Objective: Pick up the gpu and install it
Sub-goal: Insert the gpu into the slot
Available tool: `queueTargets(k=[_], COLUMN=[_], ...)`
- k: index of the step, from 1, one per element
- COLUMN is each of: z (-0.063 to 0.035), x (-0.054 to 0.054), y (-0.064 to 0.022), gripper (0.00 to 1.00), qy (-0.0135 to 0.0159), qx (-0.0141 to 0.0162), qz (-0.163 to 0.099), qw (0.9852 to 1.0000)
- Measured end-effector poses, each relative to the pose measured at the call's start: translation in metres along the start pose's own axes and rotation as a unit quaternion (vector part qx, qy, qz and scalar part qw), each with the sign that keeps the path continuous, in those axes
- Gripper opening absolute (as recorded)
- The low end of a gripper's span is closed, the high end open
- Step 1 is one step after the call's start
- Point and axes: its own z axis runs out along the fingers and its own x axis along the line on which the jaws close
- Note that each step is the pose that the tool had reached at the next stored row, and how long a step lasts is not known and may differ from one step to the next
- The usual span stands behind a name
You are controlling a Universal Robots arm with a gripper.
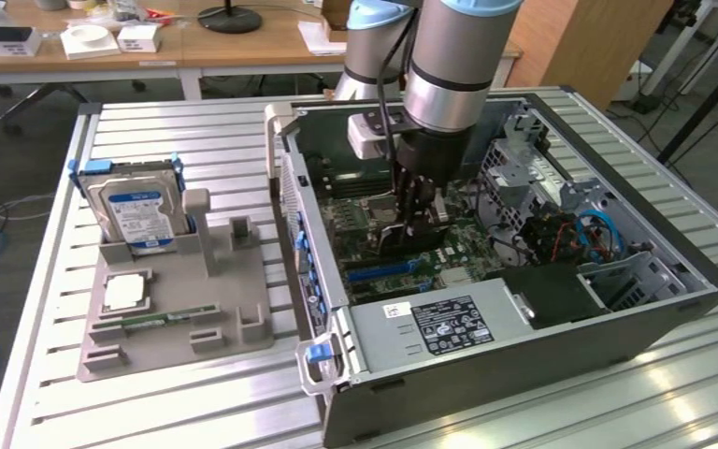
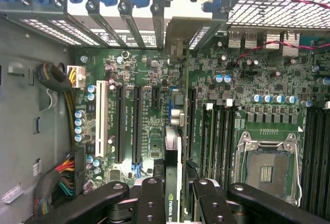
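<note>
Pincer (image 2: pixel 175 190) clamping gpu (image 2: pixel 172 154), edge-on, parallel to slots (image 2: pixel 119 126)

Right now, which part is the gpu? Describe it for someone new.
Look inside the open computer case, over the green motherboard. The gripper holds the gpu there: a thin black card seen edge-on, unlike the silver blue-labelled hard drive out on the grey tray.

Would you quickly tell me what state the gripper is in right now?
Gripper: closed, holding the gpu edge-on between its fingers.
</note>
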Motion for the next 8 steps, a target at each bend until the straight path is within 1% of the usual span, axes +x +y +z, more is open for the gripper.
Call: queueTargets(k=[8], z=[0.0000], x=[0.0002], y=[0.0011], gripper=[0.26], qy=[0.0000], qx=[0.0000], qz=[0.000], qw=[1.0000])
